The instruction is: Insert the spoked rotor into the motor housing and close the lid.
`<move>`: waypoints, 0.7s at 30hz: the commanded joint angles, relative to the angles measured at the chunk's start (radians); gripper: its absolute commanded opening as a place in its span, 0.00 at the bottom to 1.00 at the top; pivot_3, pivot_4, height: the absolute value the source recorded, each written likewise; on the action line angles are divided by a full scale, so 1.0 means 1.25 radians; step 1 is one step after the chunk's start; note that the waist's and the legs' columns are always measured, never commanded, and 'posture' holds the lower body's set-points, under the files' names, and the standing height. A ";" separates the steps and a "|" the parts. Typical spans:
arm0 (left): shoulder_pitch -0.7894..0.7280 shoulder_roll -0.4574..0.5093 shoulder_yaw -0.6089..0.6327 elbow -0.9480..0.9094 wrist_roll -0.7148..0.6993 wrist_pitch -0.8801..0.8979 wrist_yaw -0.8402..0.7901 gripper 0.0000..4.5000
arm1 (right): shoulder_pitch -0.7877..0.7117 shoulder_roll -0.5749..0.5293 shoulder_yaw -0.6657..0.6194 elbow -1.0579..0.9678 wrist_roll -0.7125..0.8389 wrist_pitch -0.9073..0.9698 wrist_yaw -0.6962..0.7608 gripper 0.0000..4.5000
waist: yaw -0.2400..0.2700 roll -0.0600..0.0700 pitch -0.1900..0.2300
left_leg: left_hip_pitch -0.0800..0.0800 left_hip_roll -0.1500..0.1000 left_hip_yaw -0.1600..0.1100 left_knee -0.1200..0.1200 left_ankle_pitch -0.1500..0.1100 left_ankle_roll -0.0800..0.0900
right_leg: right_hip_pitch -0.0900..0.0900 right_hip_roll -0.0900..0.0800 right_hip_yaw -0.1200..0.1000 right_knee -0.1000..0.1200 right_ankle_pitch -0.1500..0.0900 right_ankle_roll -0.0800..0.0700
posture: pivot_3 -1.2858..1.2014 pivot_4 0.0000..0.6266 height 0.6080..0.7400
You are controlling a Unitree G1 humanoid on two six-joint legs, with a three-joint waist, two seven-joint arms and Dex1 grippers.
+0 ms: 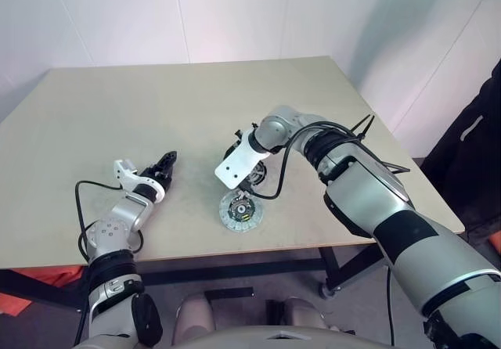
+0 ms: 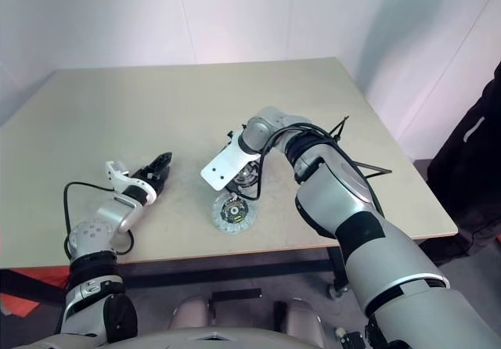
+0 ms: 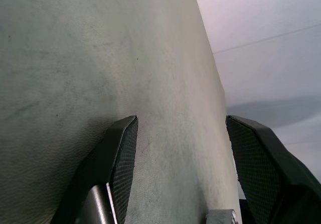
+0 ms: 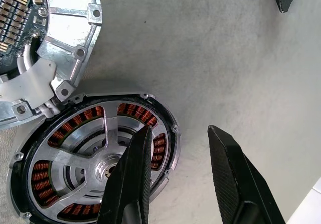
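My right gripper (image 4: 178,179), fingers spread, hangs over the motor housing (image 4: 90,158), spoked rotor (image 4: 85,158) seated inside; lid (image 4: 45,43) just beyond.

No readable text, label, brand, number or sign appears anywhere (not on the desk (image 1: 156,114) or the parts).

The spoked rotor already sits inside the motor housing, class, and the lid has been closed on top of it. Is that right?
Not quite. The spoked rotor does sit inside the motor housing, but the lid is not on it: the right wrist view shows it lying on the table beside the housing.
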 commanded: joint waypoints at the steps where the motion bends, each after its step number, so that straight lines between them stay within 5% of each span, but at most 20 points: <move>1: 0.015 -0.006 -0.013 0.003 0.008 0.005 0.010 0.67 | -0.030 0.004 -0.028 -0.023 0.030 -0.006 0.008 0.43 | 0.000 0.000 0.000 | 0.000 0.000 0.000 0.000 0.000 0.000 | 0.000 0.000 0.000 0.000 0.000 0.000 | 0.52 0.00 1.00; 21: 0.020 -0.005 -0.015 -0.014 0.004 0.011 0.023 0.67 | 0.032 -0.004 -0.001 -0.028 0.005 -0.027 0.029 0.43 | -0.002 0.000 0.000 | 0.000 0.000 0.001 0.000 0.000 0.000 | 0.000 0.000 0.001 0.000 0.000 0.000 | 0.52 0.00 1.00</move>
